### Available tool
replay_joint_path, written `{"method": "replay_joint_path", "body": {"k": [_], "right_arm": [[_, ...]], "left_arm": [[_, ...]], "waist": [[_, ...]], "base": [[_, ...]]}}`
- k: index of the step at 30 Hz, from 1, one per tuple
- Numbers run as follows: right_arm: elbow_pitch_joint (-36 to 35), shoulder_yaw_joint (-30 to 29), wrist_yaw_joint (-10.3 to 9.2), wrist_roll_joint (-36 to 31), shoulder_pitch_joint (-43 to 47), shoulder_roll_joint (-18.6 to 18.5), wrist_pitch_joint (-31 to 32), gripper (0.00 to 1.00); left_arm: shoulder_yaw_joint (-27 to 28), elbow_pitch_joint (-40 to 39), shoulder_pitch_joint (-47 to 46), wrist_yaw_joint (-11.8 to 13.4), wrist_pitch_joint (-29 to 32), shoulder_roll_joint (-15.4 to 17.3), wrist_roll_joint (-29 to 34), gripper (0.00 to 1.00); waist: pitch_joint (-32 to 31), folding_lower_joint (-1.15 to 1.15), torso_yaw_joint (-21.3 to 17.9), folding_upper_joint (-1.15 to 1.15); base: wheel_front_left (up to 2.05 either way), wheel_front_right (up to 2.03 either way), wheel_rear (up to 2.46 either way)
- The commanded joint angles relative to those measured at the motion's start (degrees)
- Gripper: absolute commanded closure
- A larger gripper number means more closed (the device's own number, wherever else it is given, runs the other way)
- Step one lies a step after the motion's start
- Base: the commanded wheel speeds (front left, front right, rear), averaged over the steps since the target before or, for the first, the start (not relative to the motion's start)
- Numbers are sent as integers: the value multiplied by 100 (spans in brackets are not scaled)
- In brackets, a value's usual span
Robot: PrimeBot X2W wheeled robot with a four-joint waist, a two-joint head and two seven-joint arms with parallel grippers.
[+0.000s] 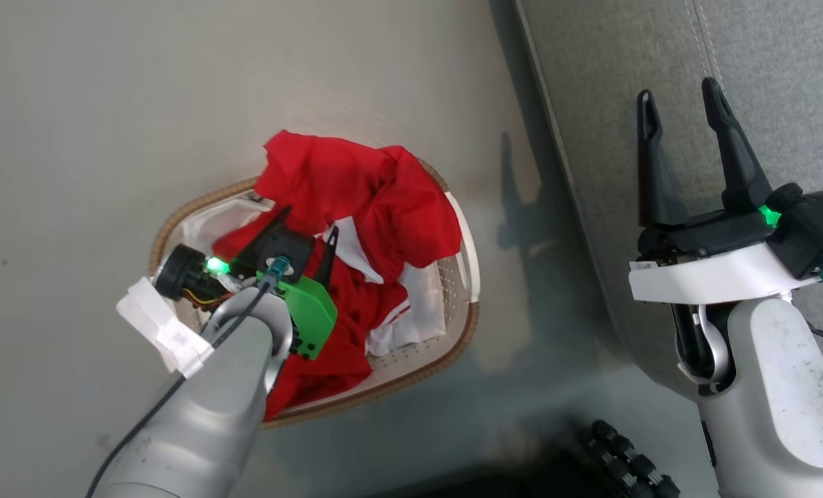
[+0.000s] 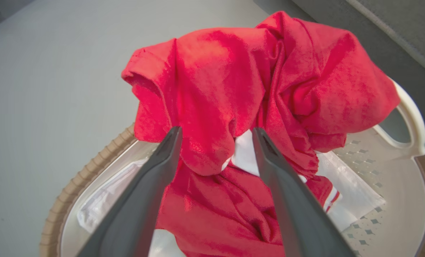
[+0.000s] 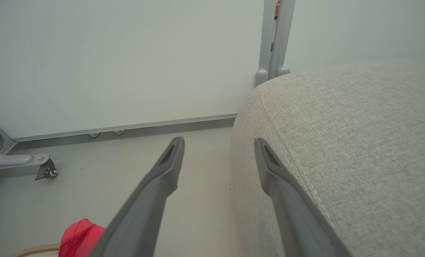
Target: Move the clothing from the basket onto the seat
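Both jaws stand wide open with nothing in them. Our left jaws hang low over the basket, their fingers set either side of a raised fold of the clothing; whether the tips touch the cloth we cannot tell. All the clothing we see lies heaped in the basket, its top spilling over the far rim. Our right jaws are held up by the rounded front edge of the seat, well apart from the basket. A strip of bare floor runs between basket and seat, which sit near each other without touching, and more floor lies open on the basket's other side. From the left wrist we make out what the head view shows too: a white handle, a thin white sheet under the red cloth, and a striped hem. From the right wrist we see the seat's stitched seam, a pale wall closing off the floor beyond, and a wheeled grey foot at its base.
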Motion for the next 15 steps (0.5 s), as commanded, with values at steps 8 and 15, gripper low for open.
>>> {"method": "replay_joint_path", "body": {"k": [8, 15], "right_arm": [[-267, 47, -6, 191, -221, -8, -12, 0], [-344, 106, -6, 238, -246, -9, -12, 0]], "left_arm": [[171, 243, -470, 304, 0, 225, -31, 0], [280, 466, -622, 407, 1, 208, -144, 72]], "waist": [[718, -1, -599, 0], [781, -1, -646, 0]], "base": [[0, 0, 0], [0, 0, 0]]}}
